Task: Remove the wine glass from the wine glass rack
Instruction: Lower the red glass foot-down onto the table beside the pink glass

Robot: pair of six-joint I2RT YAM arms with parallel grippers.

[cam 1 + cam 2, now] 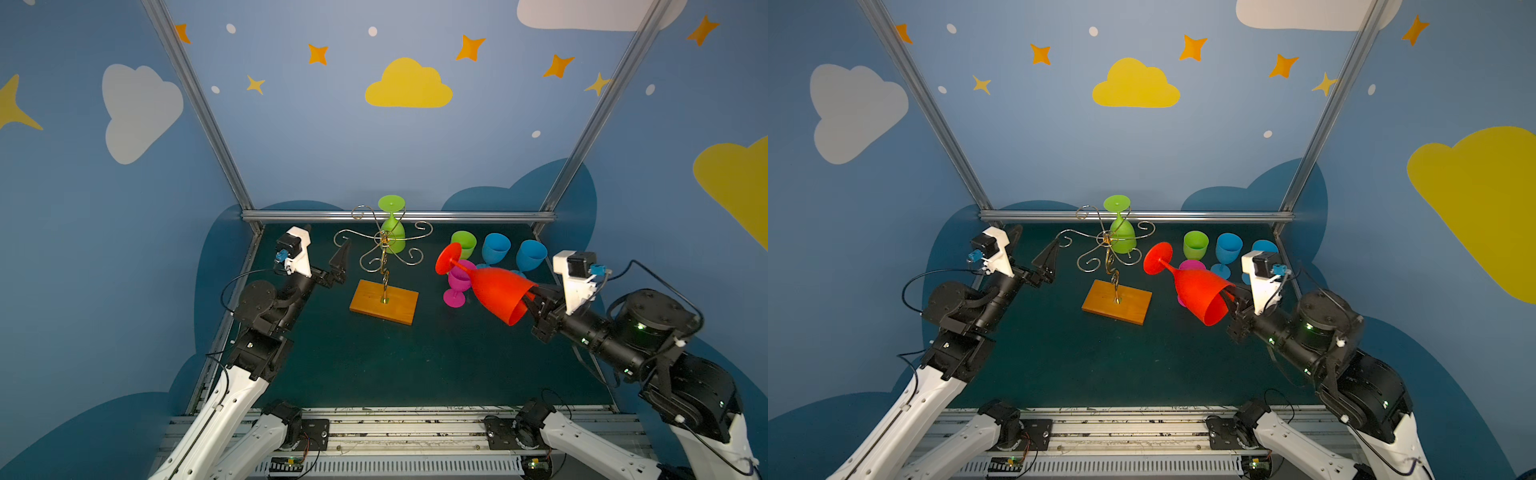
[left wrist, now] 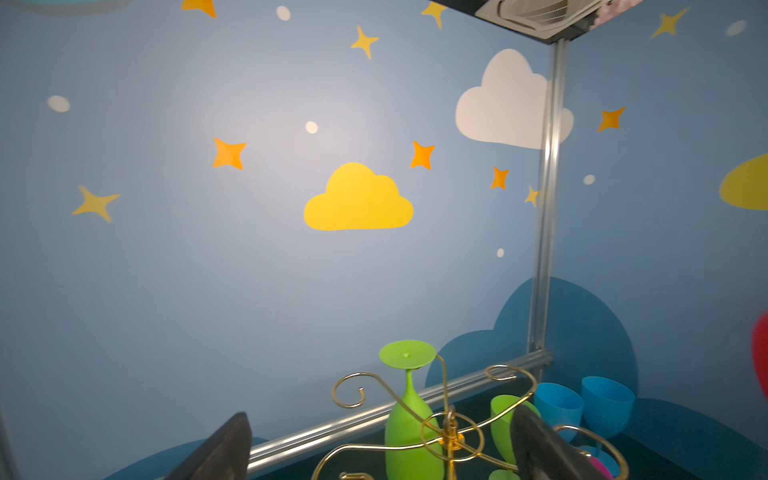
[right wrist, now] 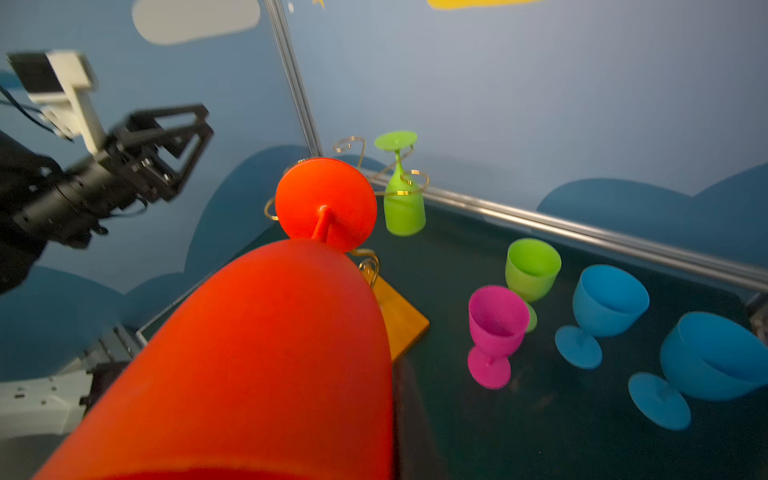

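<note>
While the left pincer [image 1: 1032, 246] stands wide open and empty just left of the wine glass rack [image 1: 384, 249], the right pincer [image 1: 532, 300] is clamped on the bowl rim of the red wine glass [image 1: 494, 295]. The glass is in the air, clear of the rack, above the counter [image 1: 415, 361] and in front of a pink glass [image 1: 457, 286]. Its long axis slants: the round foot [image 1: 449, 258] points up toward the rack's scroll arms, and the open mouth points down, back toward the right arm. An inverted green glass [image 1: 392, 232] hangs from a far arm of the rack. An upright green glass [image 1: 464, 243] and two blue glasses [image 1: 496, 247] stand near the back rail.
</note>
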